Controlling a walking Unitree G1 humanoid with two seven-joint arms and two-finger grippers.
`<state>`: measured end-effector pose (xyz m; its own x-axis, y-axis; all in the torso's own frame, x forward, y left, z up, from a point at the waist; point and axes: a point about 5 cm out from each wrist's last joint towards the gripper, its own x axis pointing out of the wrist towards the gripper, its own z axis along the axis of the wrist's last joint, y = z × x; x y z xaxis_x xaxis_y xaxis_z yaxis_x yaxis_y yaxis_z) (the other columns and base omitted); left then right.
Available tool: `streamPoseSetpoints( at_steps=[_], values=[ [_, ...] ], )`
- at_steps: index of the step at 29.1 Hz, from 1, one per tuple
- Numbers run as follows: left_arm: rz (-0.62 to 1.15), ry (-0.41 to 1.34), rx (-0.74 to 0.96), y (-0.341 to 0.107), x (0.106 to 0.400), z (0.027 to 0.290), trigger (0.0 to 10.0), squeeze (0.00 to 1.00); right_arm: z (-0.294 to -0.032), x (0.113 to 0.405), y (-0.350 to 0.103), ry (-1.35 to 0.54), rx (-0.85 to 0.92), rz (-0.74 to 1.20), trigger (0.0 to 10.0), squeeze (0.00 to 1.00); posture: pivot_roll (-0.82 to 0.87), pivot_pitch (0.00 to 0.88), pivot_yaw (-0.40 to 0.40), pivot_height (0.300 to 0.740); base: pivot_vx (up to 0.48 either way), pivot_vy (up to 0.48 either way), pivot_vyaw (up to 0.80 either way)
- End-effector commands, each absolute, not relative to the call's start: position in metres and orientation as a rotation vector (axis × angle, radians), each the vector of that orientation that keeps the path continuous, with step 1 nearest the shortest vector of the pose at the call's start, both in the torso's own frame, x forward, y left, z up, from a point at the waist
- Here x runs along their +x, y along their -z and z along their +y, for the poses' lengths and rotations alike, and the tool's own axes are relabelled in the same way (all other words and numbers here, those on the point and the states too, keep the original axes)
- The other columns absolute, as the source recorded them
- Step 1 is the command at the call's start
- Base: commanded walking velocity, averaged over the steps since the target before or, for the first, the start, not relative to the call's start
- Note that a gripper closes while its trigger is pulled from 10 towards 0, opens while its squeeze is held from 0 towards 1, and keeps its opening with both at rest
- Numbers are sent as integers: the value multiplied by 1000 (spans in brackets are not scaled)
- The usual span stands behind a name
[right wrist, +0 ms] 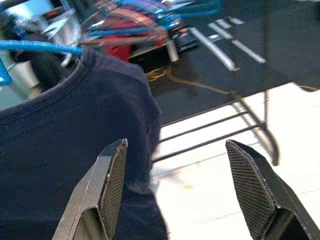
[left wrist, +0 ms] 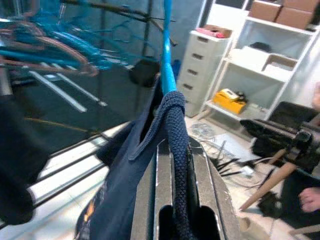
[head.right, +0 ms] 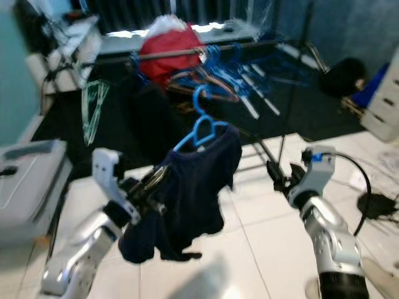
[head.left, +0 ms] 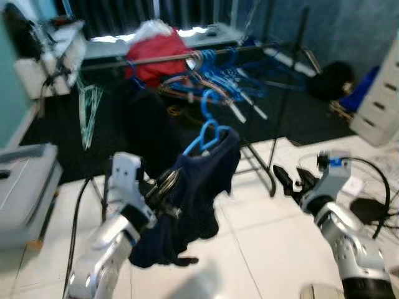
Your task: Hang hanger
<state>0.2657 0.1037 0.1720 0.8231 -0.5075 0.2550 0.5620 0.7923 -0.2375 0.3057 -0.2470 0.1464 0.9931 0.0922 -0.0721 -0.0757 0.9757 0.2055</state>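
While my rig stood on the white tiled floor point(head.left: 262, 243), the blue hanger point(head.left: 209, 134) carrying a dark navy garment point(head.left: 199, 187) hung in mid-air before the clothes rack, its hook raised but short of the rail point(head.left: 168, 60). My left claw point(head.left: 163, 184) was pressed together on the garment's collar edge at the hanger's shoulder, and the left wrist view showed the ribbed fabric pinched between the fingers point(left wrist: 150, 200) with the blue hanger rising out of it. My right claw point(head.left: 288, 179) sat apart to the right of the garment, fingers point(right wrist: 107, 185) spread wide and gripping nothing, the navy cloth just beyond them. On the rail behind was a cluster of blue hangers point(head.left: 230, 68), and beyond the rail a red garment. White drawers point(head.left: 380, 99) stood at the right edge.
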Motion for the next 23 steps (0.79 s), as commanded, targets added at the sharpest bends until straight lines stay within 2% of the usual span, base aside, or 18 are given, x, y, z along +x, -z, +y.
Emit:
streamPoseSetpoints(
  at_steps=[1,8,16,18,23],
  values=[
    [-230,595,-307,-185,265,96,10000,0,-244,307,-147,-92,212,69,10000,0,-103,0,42,735,480,0,0],
    [-232,606,-313,-189,265,88,10000,0,-244,308,-146,-92,222,63,10000,0,-102,0,45,735,480,0,0],
    [-192,465,-276,-184,272,100,10000,0,-242,309,-146,-113,227,62,10000,0,-99,0,46,735,480,0,0],
    [-172,372,-267,-181,275,109,10000,0,-241,309,-146,-125,231,61,10000,0,-101,0,45,735,480,0,0],
    [-160,357,-279,-180,273,111,10000,0,-241,309,-146,-130,233,62,10000,0,-101,0,43,735,271,0,0]
  ],
)
